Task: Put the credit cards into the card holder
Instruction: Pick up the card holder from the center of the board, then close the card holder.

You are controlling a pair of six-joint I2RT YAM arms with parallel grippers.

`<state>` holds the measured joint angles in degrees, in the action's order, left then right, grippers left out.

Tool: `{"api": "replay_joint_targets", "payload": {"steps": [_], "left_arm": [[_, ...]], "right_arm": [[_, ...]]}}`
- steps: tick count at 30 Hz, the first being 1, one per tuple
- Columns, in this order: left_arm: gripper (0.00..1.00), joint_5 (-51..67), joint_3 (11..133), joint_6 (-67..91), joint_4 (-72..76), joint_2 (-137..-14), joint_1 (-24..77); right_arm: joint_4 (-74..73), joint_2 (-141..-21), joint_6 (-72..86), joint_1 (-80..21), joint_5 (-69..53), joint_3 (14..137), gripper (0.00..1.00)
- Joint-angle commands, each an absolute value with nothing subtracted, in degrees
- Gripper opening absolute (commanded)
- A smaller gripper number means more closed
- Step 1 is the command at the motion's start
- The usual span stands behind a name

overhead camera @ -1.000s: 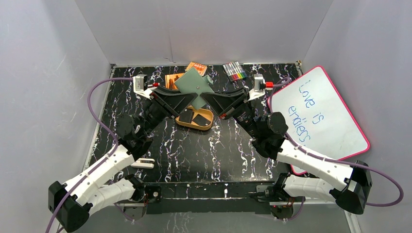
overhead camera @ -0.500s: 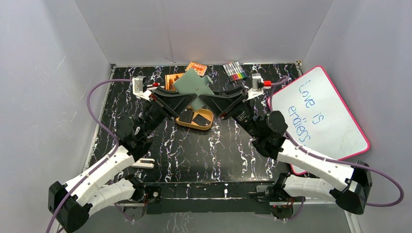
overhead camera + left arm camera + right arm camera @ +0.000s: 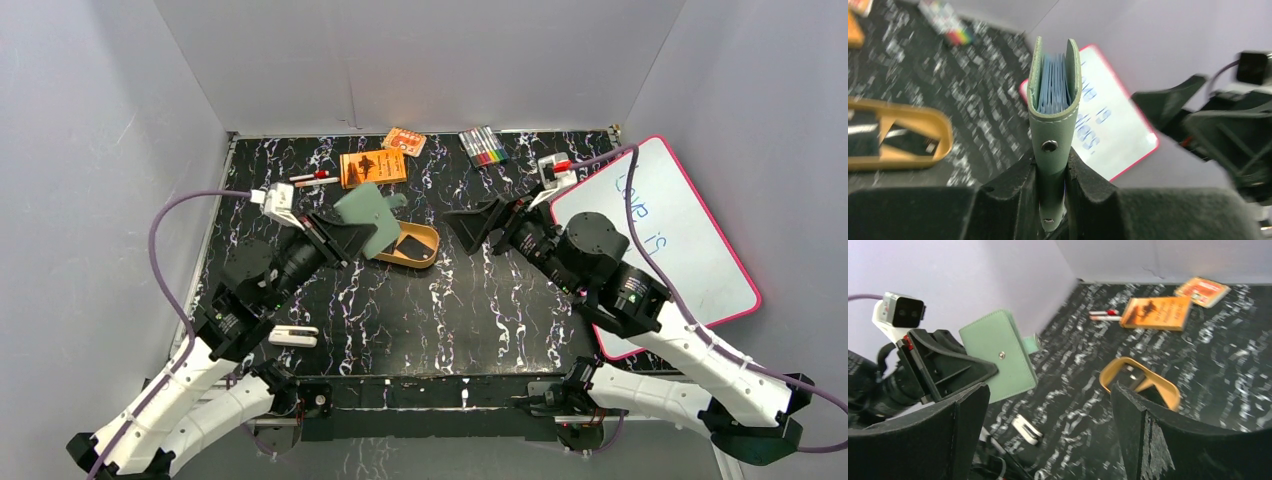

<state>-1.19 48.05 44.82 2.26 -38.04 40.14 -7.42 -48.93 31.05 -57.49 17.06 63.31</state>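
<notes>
Card holder point(image 3: 365, 215) raised left of the table point(image 3: 450, 300) centre
I see my left gripper point(image 3: 1052, 170) clamping it; right gripper point(image 3: 1048, 395) gapes, touching nothing, tray point(image 3: 898, 161) between them.

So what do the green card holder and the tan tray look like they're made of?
The card holder looks like leather or faux leather, matte sage green: pale stitching along its edge, metal snap studs. The tray is smooth, tan, round-rimmed: plastic or wood, cannot tell.
</notes>
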Motion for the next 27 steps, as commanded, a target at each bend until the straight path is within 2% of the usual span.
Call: {"api": "replay_joint_targets", "payload": {"steps": [1,11,15,19,21,25,27], "left_arm": [[0.0,-0.4,44.4,43.7,-10.8,-35.8,40.2],[0.0,1.8,37.9,46.6,-7.5,-30.9,40.2],[0.0,3.4,37.9,45.0,-7.1,-30.5,40.2],[0.0,4.0,38.3,43.2,-8.0,-29.0,40.2],[0.0,6.3,37.2,43.1,-6.7,-27.4,40.2],[0.0,12.4,34.2,44.6,-3.6,-25.8,40.2],[0.0,14.7,33.2,45.6,-2.7,-25.8,40.2]], "right_arm": [[-18.4,-49.7,26.6,-57.7,22.7,66.3,0.99],[-9.2,-53.2,20.3,-57.6,18.5,62.6,0.99],[-14.6,-61.0,19.0,-57.4,16.2,69.3,0.99],[-30.8,-73.2,20.0,-55.4,19.5,85.0,0.99],[-29.6,-73.9,18.4,-52.9,13.7,86.2,0.99],[-16.0,-66.9,16.5,-49.0,-1.8,75.6,0.97],[-14.2,-64.8,16.7,-48.9,-4.6,72.9,0.96]]}}
